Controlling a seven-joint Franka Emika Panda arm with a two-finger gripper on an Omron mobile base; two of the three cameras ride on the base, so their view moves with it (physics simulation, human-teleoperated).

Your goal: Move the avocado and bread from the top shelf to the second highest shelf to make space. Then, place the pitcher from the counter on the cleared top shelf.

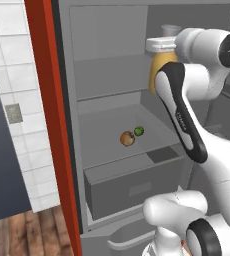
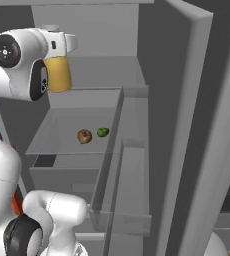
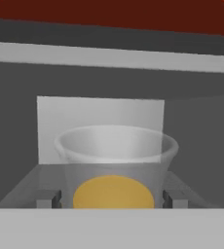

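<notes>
Fridge open, arm reaching into its upper part. The pitcher (image 1: 159, 70) hangs at the wrist, yellow body up at the level of the top shelf (image 1: 104, 87), near the shelf's right end in the left base view. From the hand view the pale neck (image 3: 115, 146) sits dead ahead with a dark finger tip at 9 o'clock and another at 3 o'clock of the yellow body; the gripper (image 3: 113, 198) looks clamped on the pitcher.

The bread (image 1: 127, 139) and the avocado (image 1: 139, 131) lie on the second highest shelf (image 1: 102, 150), avocado at about 2 o'clock of the bread, just beside it. So the clearing part reads as done; the step in hand is the last one, setting the pitcher on the top shelf.

I cannot tell whether the pitcher's base is already resting on that shelf or hanging just above it. Next move, as I judge it: settle the base flat on the panel, well inside the front edge, then part the fingers and draw the hand straight back so the tall body is not tipped.
</notes>
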